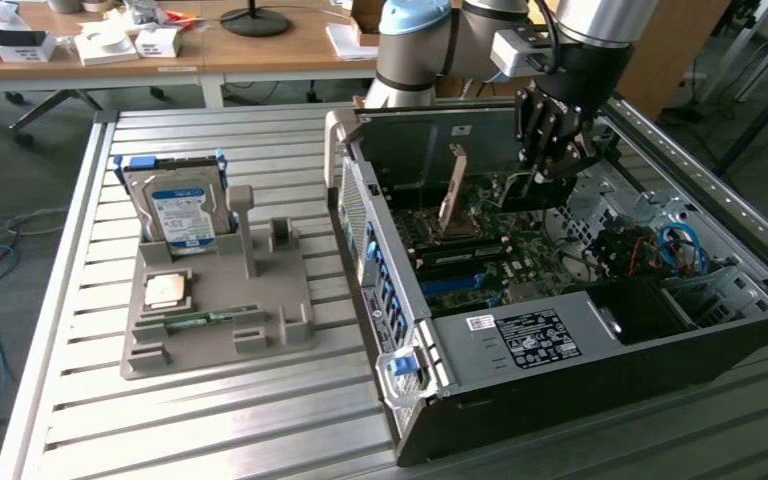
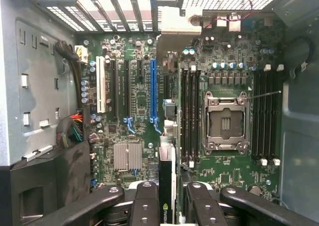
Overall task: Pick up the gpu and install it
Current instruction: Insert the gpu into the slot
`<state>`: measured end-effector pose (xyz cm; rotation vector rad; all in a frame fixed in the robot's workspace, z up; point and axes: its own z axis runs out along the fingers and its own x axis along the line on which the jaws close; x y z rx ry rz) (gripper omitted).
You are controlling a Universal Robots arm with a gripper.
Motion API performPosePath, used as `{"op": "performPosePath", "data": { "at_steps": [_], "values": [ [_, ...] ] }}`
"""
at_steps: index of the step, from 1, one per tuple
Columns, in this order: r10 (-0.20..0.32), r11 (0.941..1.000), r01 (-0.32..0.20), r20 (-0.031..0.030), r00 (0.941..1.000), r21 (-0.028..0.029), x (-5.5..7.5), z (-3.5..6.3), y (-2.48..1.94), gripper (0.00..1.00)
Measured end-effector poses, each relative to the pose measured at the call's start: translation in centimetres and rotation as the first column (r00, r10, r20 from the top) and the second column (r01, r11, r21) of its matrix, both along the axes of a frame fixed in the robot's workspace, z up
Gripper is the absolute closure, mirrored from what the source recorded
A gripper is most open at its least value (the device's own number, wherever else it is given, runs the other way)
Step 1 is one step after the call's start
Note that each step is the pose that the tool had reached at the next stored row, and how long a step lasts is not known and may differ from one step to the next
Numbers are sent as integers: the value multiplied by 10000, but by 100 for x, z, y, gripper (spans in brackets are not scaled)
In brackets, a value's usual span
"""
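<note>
My gripper (image 1: 546, 168) reaches down into the open computer case (image 1: 584, 350) and is shut on the gpu (image 1: 455, 190). The gpu's pale tan end bracket stands upright toward the case's slotted back wall. In the wrist view the gpu (image 2: 167, 171) appears edge-on between the two black fingers (image 2: 145, 202) of my gripper (image 2: 167, 198). Its bracket end (image 2: 175, 29) points at the rear slot openings. The card hangs over the motherboard (image 2: 134, 81), just beside the long blue slot (image 2: 153, 91) and next to the memory slots (image 2: 191, 111). Whether its edge touches a slot I cannot tell.
A grey parts holder (image 1: 244, 335) on the slatted metal table (image 1: 224, 430) carries a silver blue-labelled hard drive (image 1: 181, 212), a square chip (image 1: 167, 290) and a green memory stick (image 1: 205, 318). Inside the case are the empty processor socket (image 2: 225, 119), a cable bundle (image 2: 74, 131) and metal walls.
</note>
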<state>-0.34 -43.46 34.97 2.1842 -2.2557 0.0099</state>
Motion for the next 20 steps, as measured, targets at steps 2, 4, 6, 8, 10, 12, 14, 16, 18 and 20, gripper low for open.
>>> {"op": "performPosePath", "data": {
  "at_steps": [2, 4, 6, 8, 10, 12, 14, 16, 18, 20],
  "values": [
    [0, 10000, 0, 0, 10000, 0, 0, 0, 0, 74],
    [0, 10000, 0, 0, 10000, 1, 0, -9, 0, 74],
    [2, 10000, -2, 0, 10000, 0, 0, -31, 0, 74],
    [0, 10000, 0, 0, 10000, 0, -4, -60, 0, 74],
    [0, 10000, 0, 0, 10000, 1, -9, -91, 0, 74],
    [-1, 10000, 1, 0, 10000, 0, -16, -124, 0, 74],
    [0, 10000, 0, 0, 10000, -1, -36, -148, 0, 74],
    [0, 10000, 0, 0, 10000, -1, -59, -166, 0, 74],
    [0, 10000, 0, 0, 10000, -3, -84, -179, 0, 74],
    [-1, 10000, 1, 0, 10000, -5, -100, -190, 0, 74]
  ]
}}
